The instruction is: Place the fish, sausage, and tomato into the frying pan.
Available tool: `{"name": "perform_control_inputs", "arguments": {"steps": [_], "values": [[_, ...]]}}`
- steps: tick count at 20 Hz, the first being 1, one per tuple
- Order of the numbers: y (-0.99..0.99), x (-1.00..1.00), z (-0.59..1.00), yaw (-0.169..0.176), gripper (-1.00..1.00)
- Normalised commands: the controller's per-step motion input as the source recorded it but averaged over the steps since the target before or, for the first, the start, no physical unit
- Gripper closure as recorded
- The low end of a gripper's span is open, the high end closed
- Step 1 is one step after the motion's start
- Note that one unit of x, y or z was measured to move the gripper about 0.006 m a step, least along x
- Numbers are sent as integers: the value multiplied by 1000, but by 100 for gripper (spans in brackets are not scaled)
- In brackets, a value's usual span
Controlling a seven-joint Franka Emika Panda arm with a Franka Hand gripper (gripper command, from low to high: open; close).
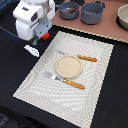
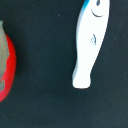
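Note:
The white fish (image 1: 31, 50) lies on the dark table by the placemat's far corner at the exterior view's left. It shows right of centre in the wrist view (image 2: 90, 42), lying flat. The red tomato (image 1: 45, 36) sits just beyond it, partly behind my gripper (image 1: 37, 40), and shows at the wrist view's edge (image 2: 6, 67). My gripper hovers over the two. Its fingers are open. The blue-grey frying pan (image 1: 68, 10) stands on the brown board at the back. The sausage is in the pan.
A grey pot (image 1: 92, 13) stands beside the pan, and a bowl (image 1: 123, 17) sits at the exterior view's far right. The striped placemat (image 1: 95, 85) holds a tan plate (image 1: 67, 66), an orange-handled fork (image 1: 64, 80) and a knife (image 1: 82, 57).

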Motion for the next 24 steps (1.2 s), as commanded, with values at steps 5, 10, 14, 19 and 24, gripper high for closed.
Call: {"name": "perform_control_inputs", "arguments": {"steps": [5, 10, 14, 19, 24], "values": [[-33, -433, -456, -42, -100], [39, -355, -490, -35, -100], [18, -404, -518, -35, -100], [21, -355, -466, -27, 100], [113, -270, -321, -22, 100]]}}
